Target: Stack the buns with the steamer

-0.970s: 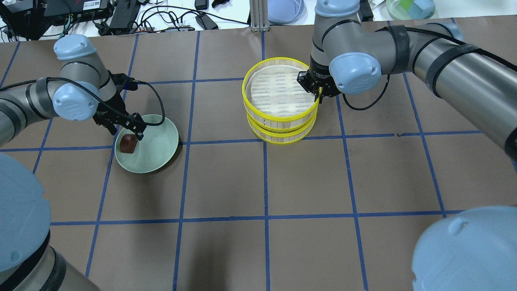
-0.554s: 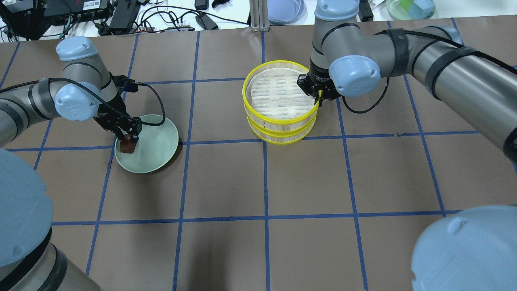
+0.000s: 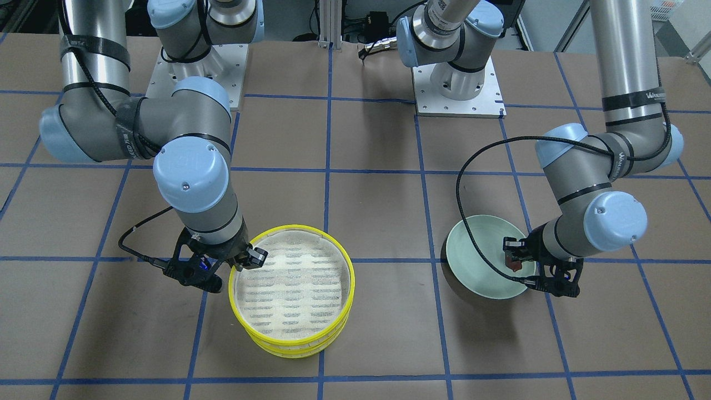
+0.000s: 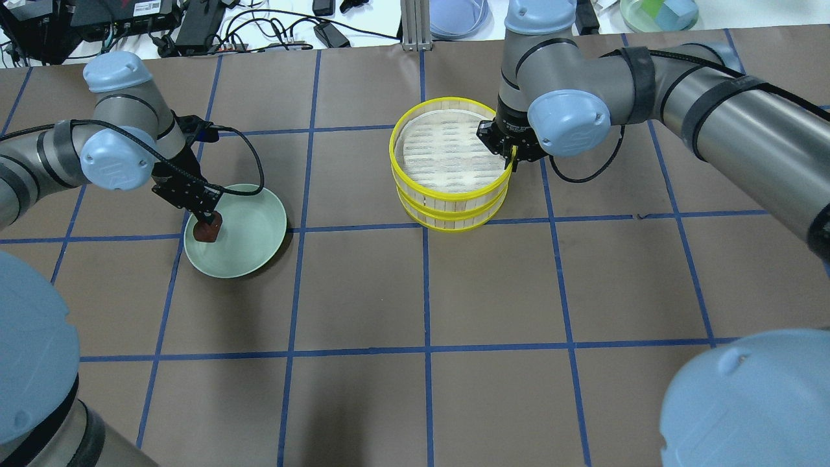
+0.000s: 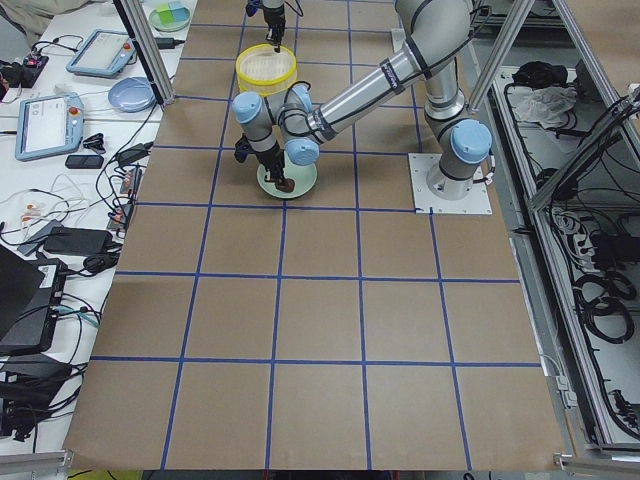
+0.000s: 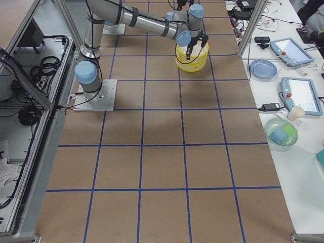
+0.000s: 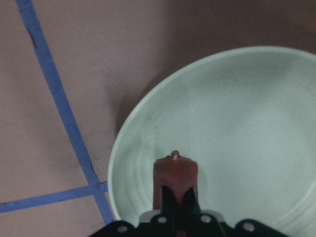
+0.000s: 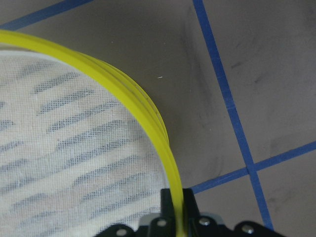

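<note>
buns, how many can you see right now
1: the reddish-brown bun, pinched in the left gripper over the green plate. Another may be hidden inside the stacked steamer.

Brown paper-covered bench point(image 4: 493, 285), marked off into large squares by blue tape lines point(image 4: 426, 285). On the left half, a pale green plate point(image 4: 256, 243), set flat on the paper with its outer edge over a tape crossing. Well apart from it, toward the far middle, the yellow-rimmed steamer point(image 4: 454, 219), bottom tier down on the paper, straddling one tape line close to a crossing. At the robot's side, a white square mounting plate point(image 3: 427, 105) lying flat under the left arm's base, and a like one under the right.
</note>
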Available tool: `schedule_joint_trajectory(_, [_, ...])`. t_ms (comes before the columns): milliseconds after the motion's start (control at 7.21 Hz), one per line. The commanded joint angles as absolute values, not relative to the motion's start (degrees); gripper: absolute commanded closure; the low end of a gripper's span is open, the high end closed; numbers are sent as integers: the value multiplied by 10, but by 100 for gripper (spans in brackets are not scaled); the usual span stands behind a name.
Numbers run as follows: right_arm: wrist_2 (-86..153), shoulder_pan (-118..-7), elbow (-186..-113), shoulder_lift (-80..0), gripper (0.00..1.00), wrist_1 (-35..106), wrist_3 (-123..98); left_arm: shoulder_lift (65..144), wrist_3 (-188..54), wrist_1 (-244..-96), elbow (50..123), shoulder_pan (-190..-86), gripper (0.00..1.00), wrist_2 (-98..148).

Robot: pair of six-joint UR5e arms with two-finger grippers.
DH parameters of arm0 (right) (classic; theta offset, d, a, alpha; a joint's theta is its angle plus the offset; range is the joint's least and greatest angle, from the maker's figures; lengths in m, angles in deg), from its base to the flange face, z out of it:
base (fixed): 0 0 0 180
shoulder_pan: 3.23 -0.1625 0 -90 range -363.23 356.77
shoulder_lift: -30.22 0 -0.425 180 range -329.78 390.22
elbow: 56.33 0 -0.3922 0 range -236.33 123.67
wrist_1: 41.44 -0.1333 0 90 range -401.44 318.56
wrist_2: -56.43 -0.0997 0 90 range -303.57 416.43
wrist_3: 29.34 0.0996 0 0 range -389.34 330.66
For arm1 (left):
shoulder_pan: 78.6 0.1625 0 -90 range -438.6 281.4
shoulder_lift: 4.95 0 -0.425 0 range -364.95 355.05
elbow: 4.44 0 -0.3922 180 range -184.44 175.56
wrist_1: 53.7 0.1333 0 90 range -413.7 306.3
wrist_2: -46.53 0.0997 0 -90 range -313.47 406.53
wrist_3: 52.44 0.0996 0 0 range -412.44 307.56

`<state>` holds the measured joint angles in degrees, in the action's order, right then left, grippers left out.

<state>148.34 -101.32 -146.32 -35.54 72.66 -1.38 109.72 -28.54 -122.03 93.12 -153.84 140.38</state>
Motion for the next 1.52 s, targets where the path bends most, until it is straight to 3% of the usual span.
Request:
schedule_joint_trajectory(0, [1484,-1013,-1463,-355,58,729,-13,1080,-350,-1269,878,-1545,100,1361])
schedule_joint_trajectory(277, [1483,-1013,-1463,-357,5,732,-13,1052,-429,-1273,867,-1561,100,1285])
schedule_joint_trajectory(416, [1481,-1013,-1462,-366,1,729,-14,1043,-523,-1269,857,-1587,100,1245])
schedule_joint_trajectory(970, [1476,-1006,-1451,-524,0,633,-96,1065,-771,-1114,848,-1673,100,1110])
schedule_joint_trajectory(1386, [1484,-1004,-1443,-595,0,531,-187,1083,-915,-1043,849,-1726,100,1074])
